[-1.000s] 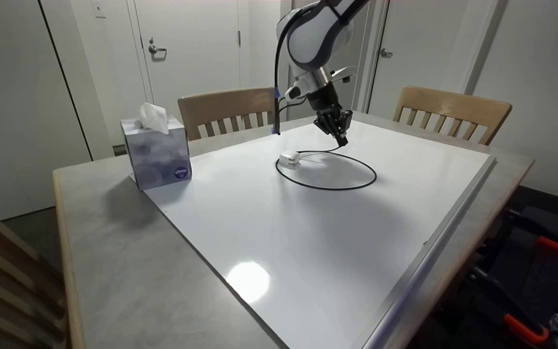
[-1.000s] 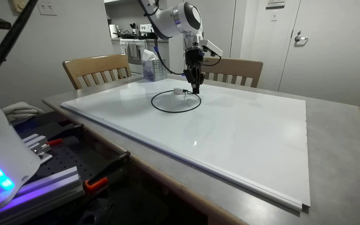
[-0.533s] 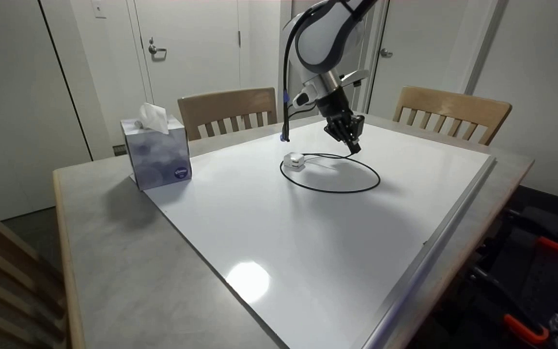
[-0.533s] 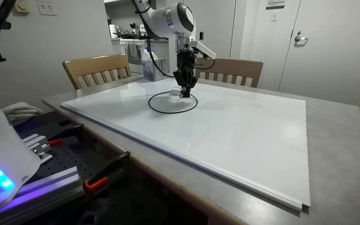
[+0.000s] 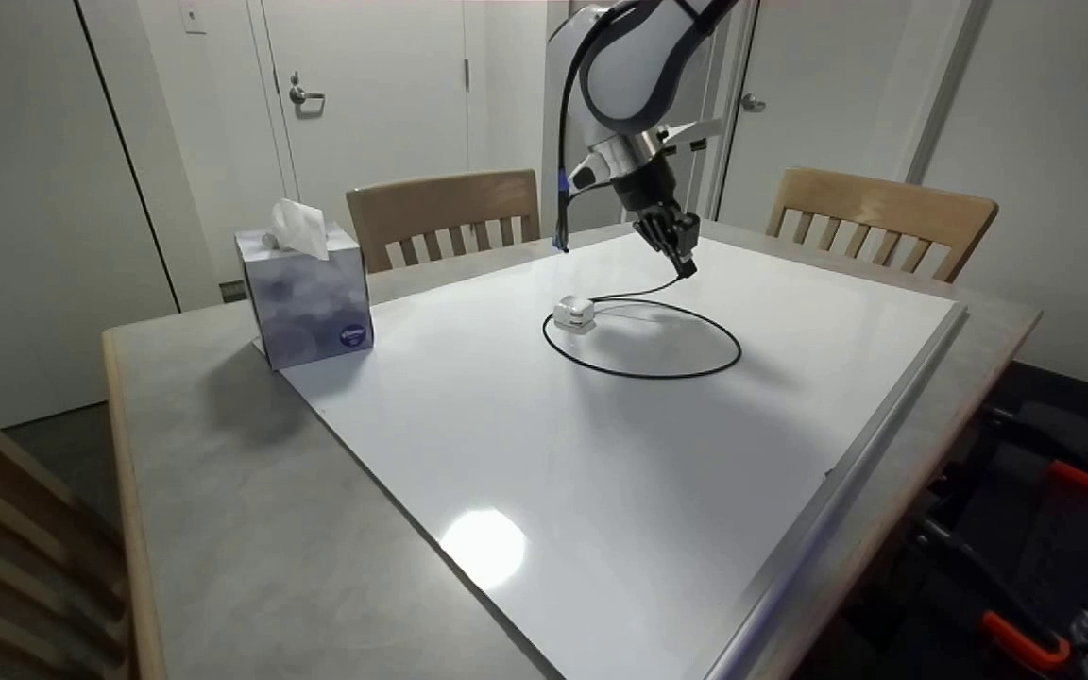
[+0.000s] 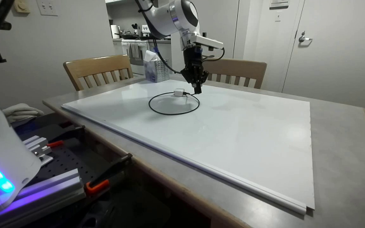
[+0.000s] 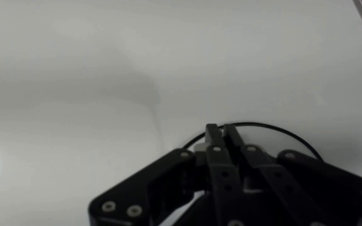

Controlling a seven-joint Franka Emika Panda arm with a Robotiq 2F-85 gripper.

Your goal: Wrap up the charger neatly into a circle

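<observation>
I'm holding the gripper just above the white board on the worktop, its fingers almost together and, as I'm judging it, clamping the charger's cable. The rest of the cable is lying on the board in a wide ring. In an exterior view, the ring's centre is sitting towards 7 o'clock from the fingertips, while the white block, near the ring's 10 o'clock, is resting between 8 and 9. The held part's long axis is slanting up from beside the block towards the gripper. Next, I'm guessing, I'll be bringing that part down towards 7 o'clock onto the ring, without dragging the block. I'm not seeing whether an end is poking past the fingertips.
</observation>
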